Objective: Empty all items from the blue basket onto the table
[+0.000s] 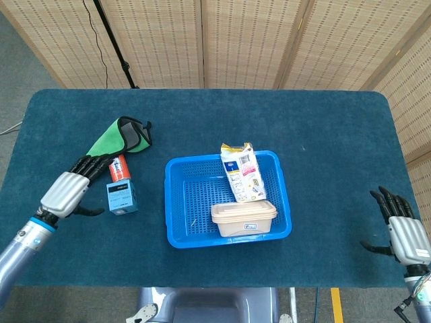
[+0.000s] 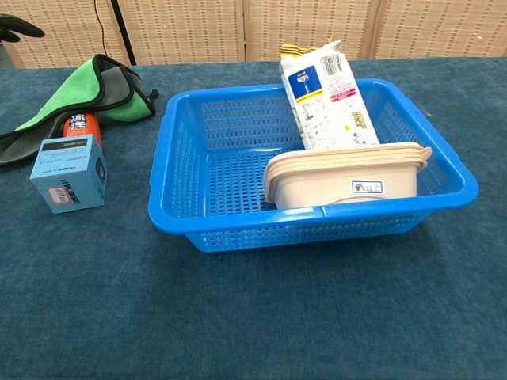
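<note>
The blue basket (image 1: 178, 232) (image 2: 177, 207) stands mid-table and holds a white snack bag (image 1: 242, 172) (image 2: 327, 96) leaning at its back and a beige lidded container (image 1: 243, 217) (image 2: 341, 179) at its front. A small blue box (image 1: 122, 197) (image 2: 70, 172) stands on the table left of the basket, beside a red can (image 1: 118, 167) (image 2: 80, 124). My left hand (image 1: 66, 192) hovers just left of the box, fingers spread, holding nothing. My right hand (image 1: 403, 229) is open at the table's near right edge, far from the basket.
A green and grey cloth (image 1: 115, 136) (image 2: 87, 91) lies behind the can at the left. Wicker screens stand beyond the table's far edge. Bare blue tabletop (image 1: 337, 134) stretches right of the basket.
</note>
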`<state>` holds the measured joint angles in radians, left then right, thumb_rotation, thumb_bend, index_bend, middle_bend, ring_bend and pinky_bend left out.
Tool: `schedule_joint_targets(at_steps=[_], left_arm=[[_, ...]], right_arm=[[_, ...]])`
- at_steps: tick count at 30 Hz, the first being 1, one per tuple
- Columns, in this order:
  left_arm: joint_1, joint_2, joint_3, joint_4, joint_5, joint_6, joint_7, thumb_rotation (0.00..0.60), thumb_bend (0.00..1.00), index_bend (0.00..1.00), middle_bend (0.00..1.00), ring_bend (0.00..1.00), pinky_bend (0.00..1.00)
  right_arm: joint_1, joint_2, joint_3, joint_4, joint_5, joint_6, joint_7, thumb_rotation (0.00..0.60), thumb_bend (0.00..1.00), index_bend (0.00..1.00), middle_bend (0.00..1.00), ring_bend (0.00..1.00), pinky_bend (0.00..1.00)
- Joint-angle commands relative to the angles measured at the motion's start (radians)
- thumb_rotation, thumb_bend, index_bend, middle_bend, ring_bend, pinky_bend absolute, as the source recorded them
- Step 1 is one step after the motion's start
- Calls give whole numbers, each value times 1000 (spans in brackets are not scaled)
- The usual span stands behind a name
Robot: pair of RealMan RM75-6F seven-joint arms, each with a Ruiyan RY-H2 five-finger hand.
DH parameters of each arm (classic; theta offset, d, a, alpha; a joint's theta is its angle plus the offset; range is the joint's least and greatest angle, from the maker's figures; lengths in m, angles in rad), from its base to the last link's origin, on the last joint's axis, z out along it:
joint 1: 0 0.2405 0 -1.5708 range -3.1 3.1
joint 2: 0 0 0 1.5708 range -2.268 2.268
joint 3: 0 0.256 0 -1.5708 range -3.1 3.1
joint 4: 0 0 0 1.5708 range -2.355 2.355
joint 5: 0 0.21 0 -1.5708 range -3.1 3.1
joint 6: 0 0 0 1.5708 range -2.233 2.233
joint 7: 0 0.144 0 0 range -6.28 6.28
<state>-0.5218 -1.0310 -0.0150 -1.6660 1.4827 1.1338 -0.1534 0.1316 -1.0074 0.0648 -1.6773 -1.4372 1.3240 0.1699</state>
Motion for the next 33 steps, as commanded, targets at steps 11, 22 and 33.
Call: schedule_joint_targets(at_steps=[11, 22, 33], left_arm=[[229, 115, -8, -240, -190, 279, 268, 600, 20, 0, 0, 0, 0], [281, 112, -24, -276, -199, 320, 293, 600, 20, 0, 0, 0, 0], [288, 104, -35, -284, -196, 296, 310, 600, 21, 0, 0, 0, 0]], right_arm=[[286, 150, 45, 52, -174, -299, 589, 600, 0, 0, 0, 0, 0], [557, -13, 127, 188, -79, -574, 725, 600, 0, 0, 0, 0, 0], [735, -213, 207, 330, 124, -749, 569, 600, 0, 0, 0, 0, 0]])
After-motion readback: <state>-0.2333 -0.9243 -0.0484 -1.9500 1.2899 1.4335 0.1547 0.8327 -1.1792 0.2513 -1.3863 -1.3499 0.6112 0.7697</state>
